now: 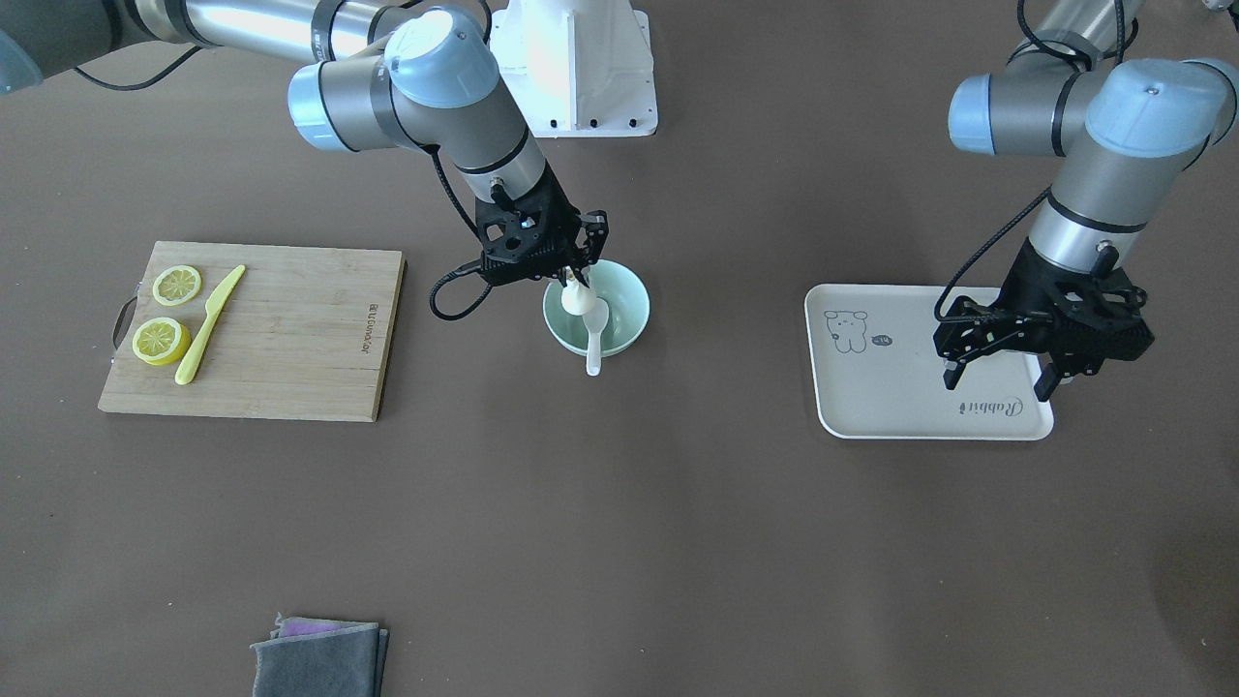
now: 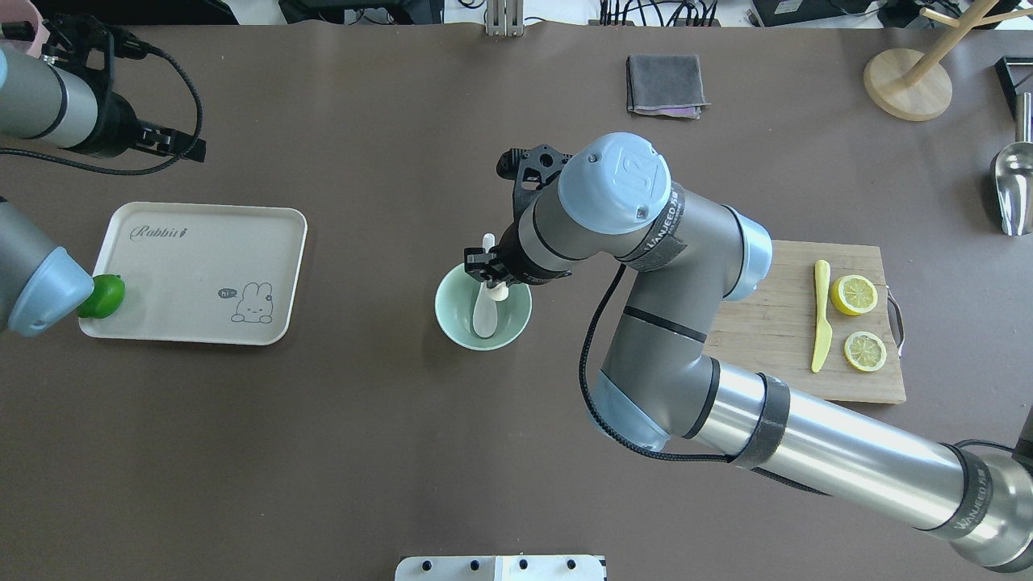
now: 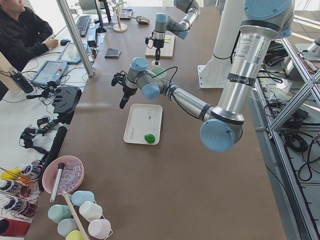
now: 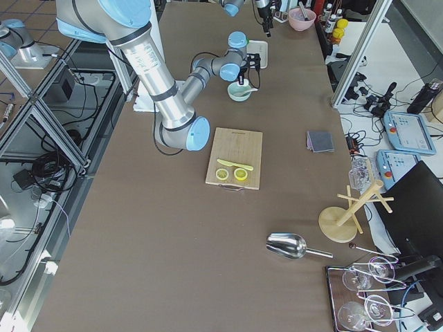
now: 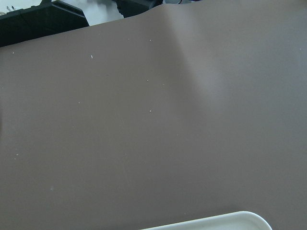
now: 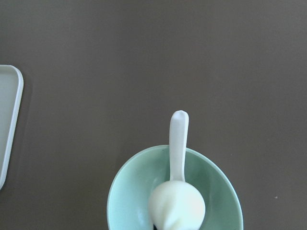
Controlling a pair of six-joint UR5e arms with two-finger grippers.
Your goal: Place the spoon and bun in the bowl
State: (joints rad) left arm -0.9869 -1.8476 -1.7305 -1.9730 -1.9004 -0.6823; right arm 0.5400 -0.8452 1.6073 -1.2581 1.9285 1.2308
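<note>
The pale green bowl (image 1: 629,302) stands at the table's middle. The white spoon (image 1: 594,341) lies in it, its handle sticking out over the rim. My right gripper (image 1: 579,278) hangs over the bowl, shut on the pleated top of the white bun (image 1: 577,302), which hangs just inside the bowl above the spoon's scoop. The right wrist view shows the bun (image 6: 176,206) close up over the spoon (image 6: 178,139) and the bowl (image 6: 120,189). My left gripper (image 1: 998,378) is open and empty above the white tray (image 1: 900,387).
A wooden cutting board (image 1: 290,329) with two lemon halves (image 1: 177,285) and a yellow-green knife (image 1: 208,324) lies on my right side. A green lime (image 2: 105,295) sits on the tray's corner. A folded grey cloth (image 1: 319,658) lies at the far edge.
</note>
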